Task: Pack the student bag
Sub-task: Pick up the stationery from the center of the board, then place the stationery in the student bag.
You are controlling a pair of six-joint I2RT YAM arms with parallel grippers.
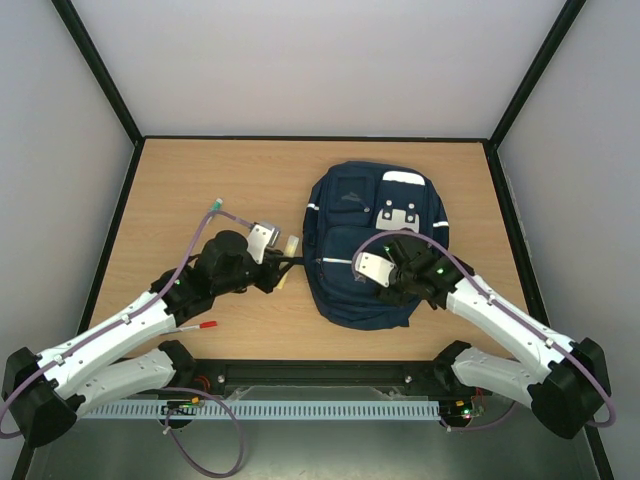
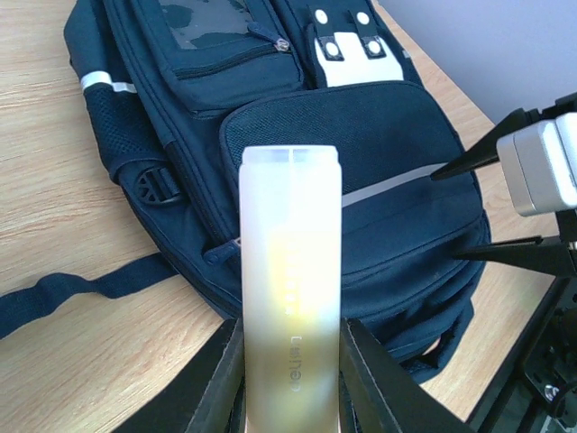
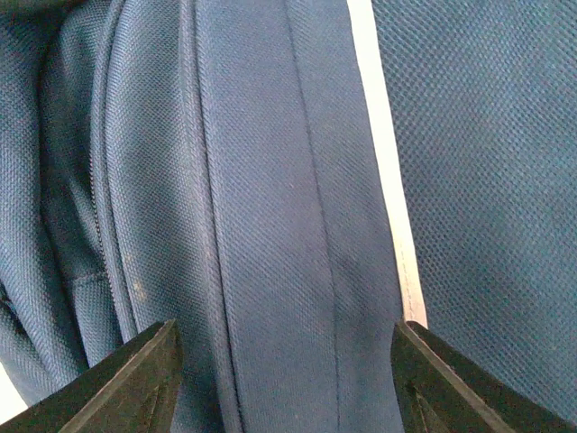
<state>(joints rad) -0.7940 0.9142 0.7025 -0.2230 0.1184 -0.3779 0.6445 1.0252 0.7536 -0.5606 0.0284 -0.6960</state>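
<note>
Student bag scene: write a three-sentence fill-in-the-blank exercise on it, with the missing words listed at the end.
1. The student bag lies on a ____ table.
2. The right gripper hangs over it with jaws ____.
3. The left gripper grips a translucent tube whose cap points toward the ____.
Missing words: wooden; open; bag.

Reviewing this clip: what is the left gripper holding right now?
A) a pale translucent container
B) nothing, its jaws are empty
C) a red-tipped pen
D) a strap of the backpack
A: in the left wrist view, the left gripper is clamped on both sides of a pale translucent container, which points toward the student bag.
</note>
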